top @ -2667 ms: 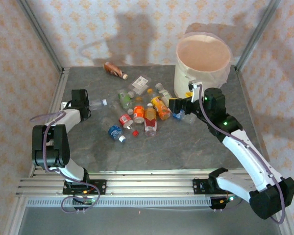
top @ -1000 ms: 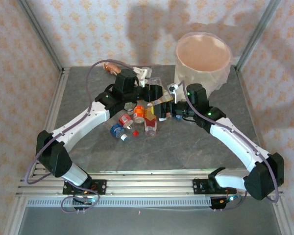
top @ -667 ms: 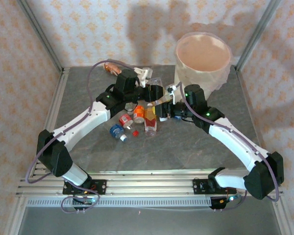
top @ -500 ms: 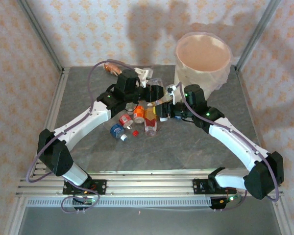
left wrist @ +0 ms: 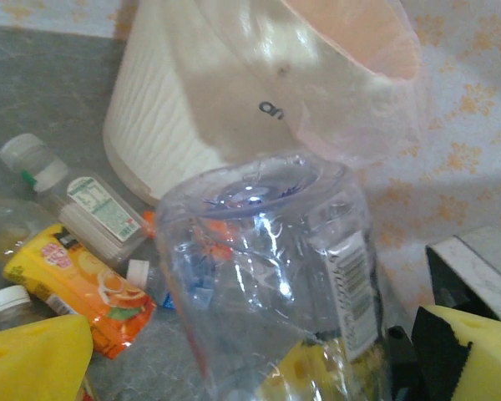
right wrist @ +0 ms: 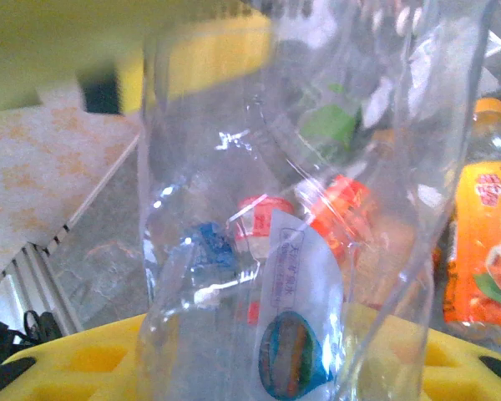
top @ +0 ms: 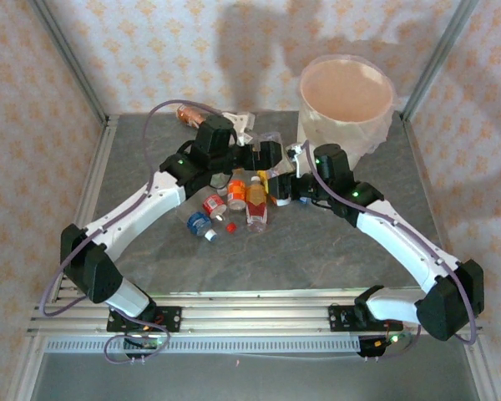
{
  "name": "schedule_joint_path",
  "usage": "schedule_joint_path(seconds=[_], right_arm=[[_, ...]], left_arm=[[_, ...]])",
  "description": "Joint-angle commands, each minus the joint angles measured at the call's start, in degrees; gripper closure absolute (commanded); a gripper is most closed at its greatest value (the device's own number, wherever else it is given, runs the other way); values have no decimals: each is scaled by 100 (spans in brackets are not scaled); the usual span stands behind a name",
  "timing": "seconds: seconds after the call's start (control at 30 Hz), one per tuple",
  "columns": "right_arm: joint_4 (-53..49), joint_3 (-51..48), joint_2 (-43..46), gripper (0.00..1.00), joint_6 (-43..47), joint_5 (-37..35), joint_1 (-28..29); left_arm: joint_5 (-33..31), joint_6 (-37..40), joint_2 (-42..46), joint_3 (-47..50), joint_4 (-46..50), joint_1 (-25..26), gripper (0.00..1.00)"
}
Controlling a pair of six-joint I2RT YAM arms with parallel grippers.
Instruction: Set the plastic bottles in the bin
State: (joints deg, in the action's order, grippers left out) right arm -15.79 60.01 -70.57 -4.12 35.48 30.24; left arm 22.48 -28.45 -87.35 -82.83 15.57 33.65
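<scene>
A clear, empty plastic bottle [right wrist: 259,251] stands between the yellow pads of my right gripper [right wrist: 259,372], which is shut on it. The same bottle [left wrist: 267,267], with a barcode label, sits between the widely parted pads of my open left gripper [left wrist: 259,359]. In the top view the left gripper [top: 270,157] and right gripper [top: 284,182] meet just left of the bin [top: 317,134], a large white bucket with a clear liner. Several other bottles lie below them, among them an orange one [top: 236,190], a red-labelled one [top: 213,203] and a blue one [top: 197,224].
A brown bottle [top: 188,114] lies near the back wall at the left. A loose red cap [top: 230,225] sits by the blue bottle. The bin wall [left wrist: 175,100] rises close behind the left gripper. Metal frame posts stand at both back corners.
My left gripper has opened off the clear bottle and my right gripper has shut on it. My left arm has risen and come across to my right arm, which has stayed almost in place beside the bin.
</scene>
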Motion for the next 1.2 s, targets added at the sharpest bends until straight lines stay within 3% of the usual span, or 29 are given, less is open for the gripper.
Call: schedule_joint_path(seconds=[0.0, 0.23, 0.43, 0.77, 0.93, 1.17], right_arm=[[-253, 182, 45, 70, 136, -366, 9], [-478, 475, -85, 73, 225, -920, -121], [-723, 1214, -282, 73, 469, -990, -351], [-1183, 2773, -829, 75, 712, -1295, -1077], [-1224, 3700, -1367, 77, 729, -1126, -1754], [-2050, 5111, -2517, 77, 988, -816, -2382]], left_arm=[[-704, 25, 541, -141, 60, -59, 0], [-3158, -354, 1065, 124, 759, -182, 0], [-4180, -738, 1474, 712, 1122, -476, 0], [-5123, -885, 2149, 1499, 1245, -669, 0], [-5262, -1005, 2309, 1670, 1325, -719, 0], [-5262, -935, 2388, 1656, 1558, -754, 0]])
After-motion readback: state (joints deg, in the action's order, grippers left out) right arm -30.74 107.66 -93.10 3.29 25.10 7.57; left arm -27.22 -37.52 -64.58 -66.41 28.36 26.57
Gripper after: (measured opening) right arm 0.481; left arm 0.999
